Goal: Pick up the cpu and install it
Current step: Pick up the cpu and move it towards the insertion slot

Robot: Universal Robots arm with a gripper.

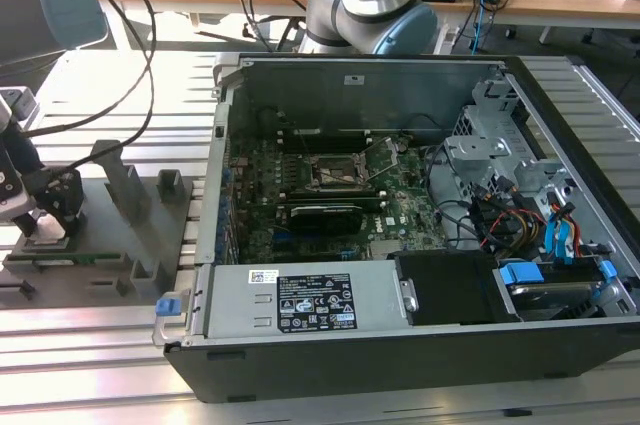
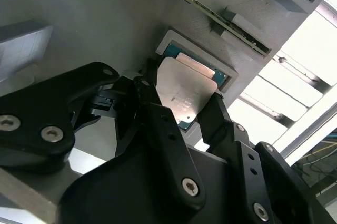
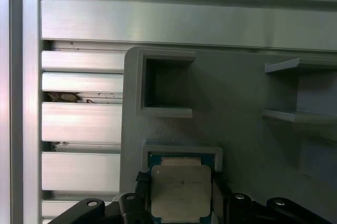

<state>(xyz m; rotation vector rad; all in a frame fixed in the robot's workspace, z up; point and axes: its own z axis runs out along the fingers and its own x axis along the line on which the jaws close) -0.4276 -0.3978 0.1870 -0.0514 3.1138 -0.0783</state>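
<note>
Now, two fingers (image 2: 158,116) of the gripper (image 2: 181,97) clamped one cpu (image 2: 187,87) in the gray tray (image 3: 237,129), nine o'clock of the case (image 1: 330,365).

cpu (image 3: 180,190) one edge cut off, sides partly behind jaws

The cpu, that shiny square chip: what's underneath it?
The cpu sits in a raised square pocket of the grey holder; its green edge shows around the metal top. The pocket's floor beneath is covered by the chip.
</note>
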